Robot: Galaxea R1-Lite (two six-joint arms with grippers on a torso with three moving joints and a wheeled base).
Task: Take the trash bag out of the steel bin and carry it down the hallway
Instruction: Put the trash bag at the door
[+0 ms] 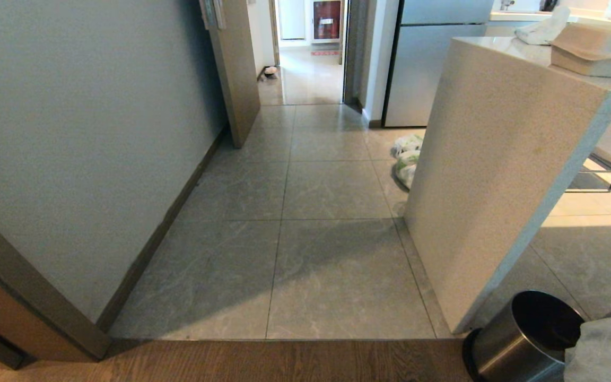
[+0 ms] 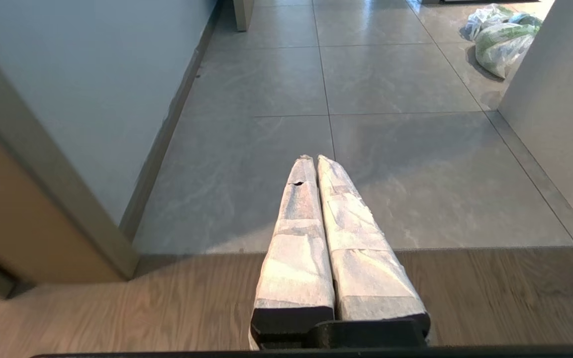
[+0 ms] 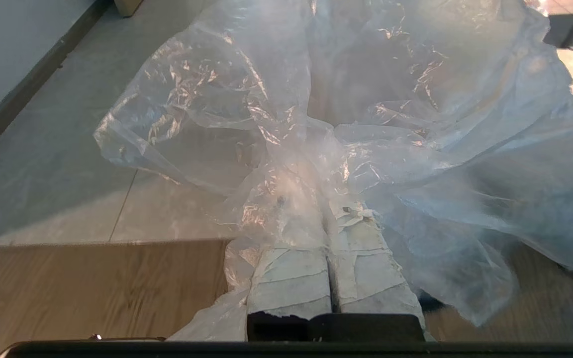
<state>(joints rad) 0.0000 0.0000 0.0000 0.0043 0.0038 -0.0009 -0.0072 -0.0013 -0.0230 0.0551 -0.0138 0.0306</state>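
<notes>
Our right hand [image 3: 324, 219] is clamped tight on the thin, clear, crinkly plastic trash bag [image 3: 366, 124], its two tape-wrapped fingers [image 3: 291, 278] pressed together on a gathered bunch of the film. The rest of the bag billows out ahead of the fingertips and to both sides of them, and through it we see grey floor tiles [image 3: 43, 174]. Beneath the hand runs brown wood-look flooring [image 3: 92, 288]. In the head view a corner of the bag [image 1: 608, 350] shows at the lower right, partly covering the near edge of the small brushed-steel cylinder bin [image 1: 523, 339], whose dark mouth is open and unlined.

Our left hand [image 2: 311, 159] holds nothing: its wrapped fingers [image 2: 299, 238] lie closed against each other, pointing out over the seam where the wood flooring meets the tiles. Far ahead of it, off to its right, two white bags with green print [image 2: 503, 37] lie on the tiles beside the pale stone counter end [image 2: 560, 109].

Beyond an open doorway, the brightly lit hallway [image 1: 311, 74] shows a red cabinet [image 1: 326, 21] at its far end.
</notes>
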